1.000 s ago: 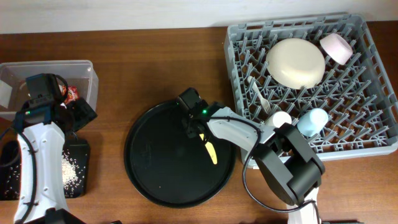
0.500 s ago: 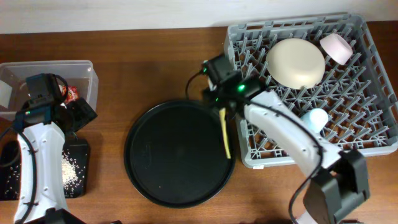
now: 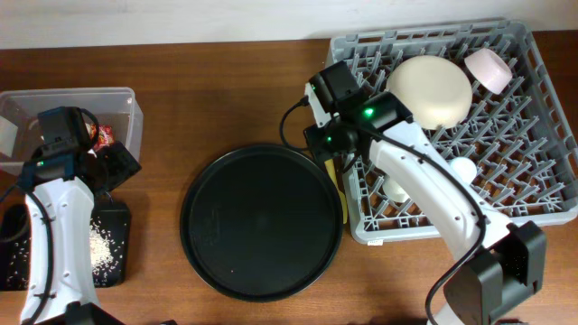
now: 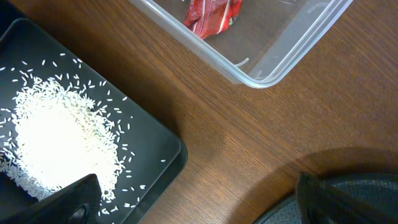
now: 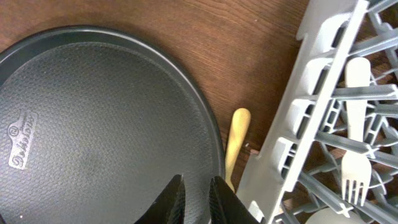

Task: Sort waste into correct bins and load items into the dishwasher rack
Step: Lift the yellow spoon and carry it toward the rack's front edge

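Pale yellow spoon (image 5: pixel 238 134) lay on the table, out of the narrow right gripper (image 5: pixel 198 188), beside the dishwasher rack (image 5: pixel 311 93). The left gripper (image 4: pixel 198 198) gaped wide.

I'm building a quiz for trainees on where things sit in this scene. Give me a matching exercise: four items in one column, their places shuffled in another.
1. red wrapper
2. rice
3. fork
4. spoon

A. in the grey rack
B. on the table beside the grey rack
C. in the clear box
D. in the black rectangular tray

Pairs: 1-C, 2-D, 3-A, 4-B
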Robot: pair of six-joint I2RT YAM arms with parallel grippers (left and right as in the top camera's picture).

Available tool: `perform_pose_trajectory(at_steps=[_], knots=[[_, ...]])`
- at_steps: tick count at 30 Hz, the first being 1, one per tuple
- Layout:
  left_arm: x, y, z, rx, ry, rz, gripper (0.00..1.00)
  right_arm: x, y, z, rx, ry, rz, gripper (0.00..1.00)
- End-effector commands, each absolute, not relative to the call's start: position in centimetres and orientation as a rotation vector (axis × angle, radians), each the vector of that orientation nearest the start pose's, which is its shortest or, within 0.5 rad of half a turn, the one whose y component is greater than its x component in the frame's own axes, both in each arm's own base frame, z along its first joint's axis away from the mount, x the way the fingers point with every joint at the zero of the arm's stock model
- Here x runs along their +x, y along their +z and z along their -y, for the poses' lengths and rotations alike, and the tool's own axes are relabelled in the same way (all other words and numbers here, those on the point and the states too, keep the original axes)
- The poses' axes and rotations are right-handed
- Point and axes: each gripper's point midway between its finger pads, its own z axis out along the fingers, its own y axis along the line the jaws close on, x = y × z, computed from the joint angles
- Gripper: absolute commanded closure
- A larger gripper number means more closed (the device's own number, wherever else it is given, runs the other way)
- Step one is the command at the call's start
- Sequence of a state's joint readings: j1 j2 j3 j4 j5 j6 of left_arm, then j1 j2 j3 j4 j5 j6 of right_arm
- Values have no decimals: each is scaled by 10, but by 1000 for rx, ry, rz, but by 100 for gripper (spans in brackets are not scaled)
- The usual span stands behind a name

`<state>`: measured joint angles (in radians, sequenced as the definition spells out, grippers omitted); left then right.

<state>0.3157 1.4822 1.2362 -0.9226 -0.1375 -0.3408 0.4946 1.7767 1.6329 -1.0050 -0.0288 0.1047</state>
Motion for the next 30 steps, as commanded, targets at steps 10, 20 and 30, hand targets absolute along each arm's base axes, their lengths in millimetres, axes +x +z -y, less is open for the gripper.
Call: perform_pose_trajectory(at_steps=[10, 20, 30], knots=[[322, 153, -130, -933, 173, -2558, 1, 399, 65, -184, -547, -168, -2841, 86], [322, 153, -130, -932, 173, -2558, 1, 397, 57, -168, -521, -208, -2879, 86], [322, 153, -130, -933, 173, -2558, 1, 387, 24, -177, -586, -239, -2940, 86]])
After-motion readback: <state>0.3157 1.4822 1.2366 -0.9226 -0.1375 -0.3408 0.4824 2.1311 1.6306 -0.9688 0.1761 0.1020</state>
